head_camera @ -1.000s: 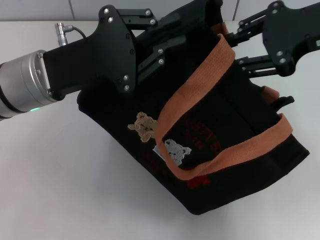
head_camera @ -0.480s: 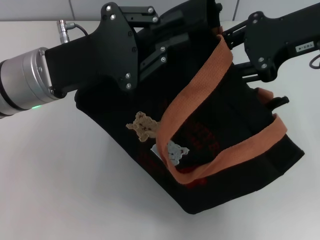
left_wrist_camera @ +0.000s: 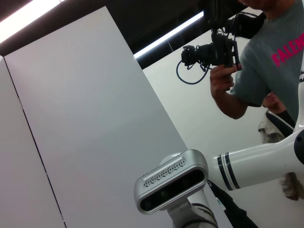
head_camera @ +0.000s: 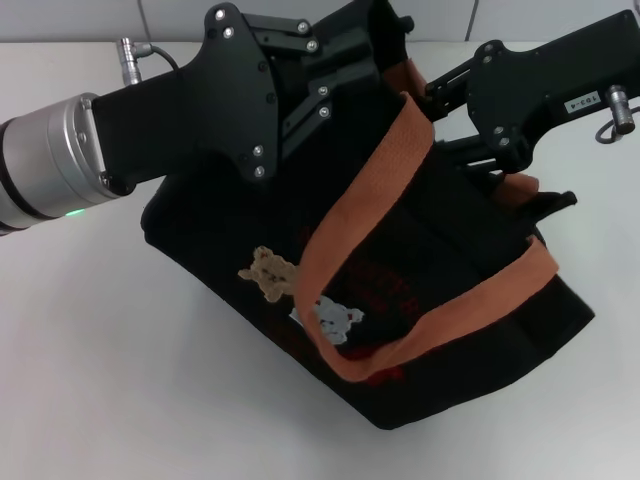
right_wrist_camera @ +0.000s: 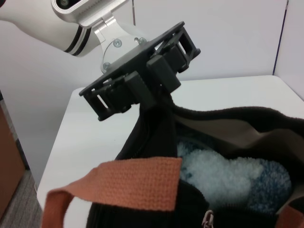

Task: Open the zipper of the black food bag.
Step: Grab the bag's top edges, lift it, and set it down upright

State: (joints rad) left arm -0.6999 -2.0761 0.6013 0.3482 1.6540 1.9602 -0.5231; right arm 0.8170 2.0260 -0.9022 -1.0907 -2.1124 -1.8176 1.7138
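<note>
The black food bag (head_camera: 440, 300) lies tilted on the white table, bear patches and an orange-brown handle (head_camera: 350, 210) facing up. My left gripper (head_camera: 360, 60) is at the bag's far top corner, shut on the rim fabric. The right wrist view shows the same left gripper (right_wrist_camera: 159, 92) pinching that corner. My right gripper (head_camera: 480, 150) is against the top rim on the right, partly behind the handle. The zipper (right_wrist_camera: 223, 209) runs along the near rim, with its small metal pull (right_wrist_camera: 207, 219) at the frame's lower edge. The bag's mouth gapes open.
A fluffy white and blue thing (right_wrist_camera: 228, 175) sits inside the bag. White table (head_camera: 120, 380) surrounds the bag, with bare room to the left and front. The left wrist view shows a wall, the robot's head (left_wrist_camera: 173, 185) and a person filming.
The right arm has swung left over the bag's top. The bag has shifted left and slightly down with it. The left gripper has kept its hold on the corner.
</note>
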